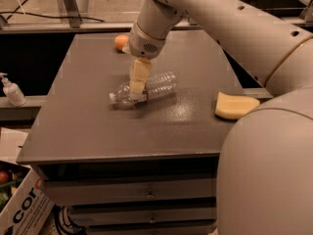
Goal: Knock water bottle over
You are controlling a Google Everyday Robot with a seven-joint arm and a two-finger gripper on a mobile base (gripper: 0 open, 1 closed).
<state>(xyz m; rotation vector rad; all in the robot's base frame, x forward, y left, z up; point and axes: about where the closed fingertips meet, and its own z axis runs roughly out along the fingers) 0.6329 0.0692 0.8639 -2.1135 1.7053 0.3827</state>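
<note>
The water bottle (155,86) lies on its side in the middle of the grey table (98,126), its white cap pointing left and its base to the right. It is clear ribbed plastic. My gripper (137,93) hangs from the arm straight above the bottle, its cream fingers reaching down over the bottle's neck end and covering part of the label.
An orange (121,41) sits at the table's far edge. A yellow sponge (234,105) lies at the right edge. A small white pump bottle (11,90) stands on a ledge left of the table. A cardboard box (19,204) is on the floor at lower left.
</note>
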